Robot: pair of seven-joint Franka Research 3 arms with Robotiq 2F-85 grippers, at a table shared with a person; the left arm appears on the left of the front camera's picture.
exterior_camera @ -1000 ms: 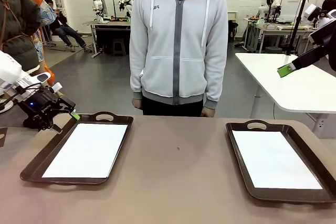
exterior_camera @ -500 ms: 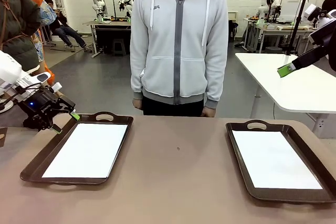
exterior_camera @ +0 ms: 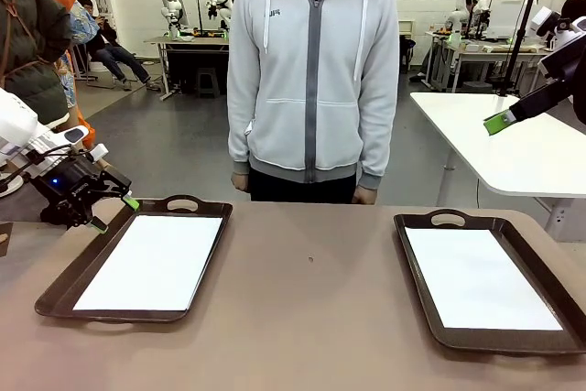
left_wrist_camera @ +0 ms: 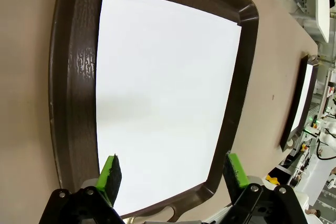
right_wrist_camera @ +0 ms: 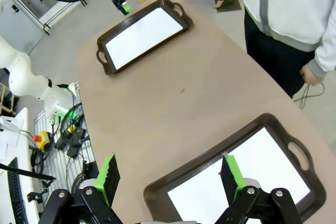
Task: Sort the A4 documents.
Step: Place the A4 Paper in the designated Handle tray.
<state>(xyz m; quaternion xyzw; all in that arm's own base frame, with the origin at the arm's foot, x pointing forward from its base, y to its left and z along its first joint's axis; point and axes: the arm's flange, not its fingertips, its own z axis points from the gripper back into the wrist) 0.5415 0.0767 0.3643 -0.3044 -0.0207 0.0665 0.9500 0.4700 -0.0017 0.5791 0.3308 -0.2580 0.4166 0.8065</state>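
Two brown trays (exterior_camera: pixel 55 292) (exterior_camera: pixel 417 267) sat on one table (exterior_camera: pixel 311 318), each holding white paper (exterior_camera: pixel 151 263) (exterior_camera: pixel 476 276). Two grippers (exterior_camera: pixel 114 212) (right_wrist_camera: pixel 168 179) and several people (exterior_camera: pixel 311 70) were present.

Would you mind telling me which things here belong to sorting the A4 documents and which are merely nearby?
Part of the job:
- A4 documents on the left tray
- A4 documents on the right tray
- left tray
- right tray
- left hand, open
- right hand, open

Merely nearby:
- person in a grey hoodie
- white side table

Front view across table (exterior_camera: pixel 311 318), wrist views overhead, sharing trays (exterior_camera: pixel 137 263)
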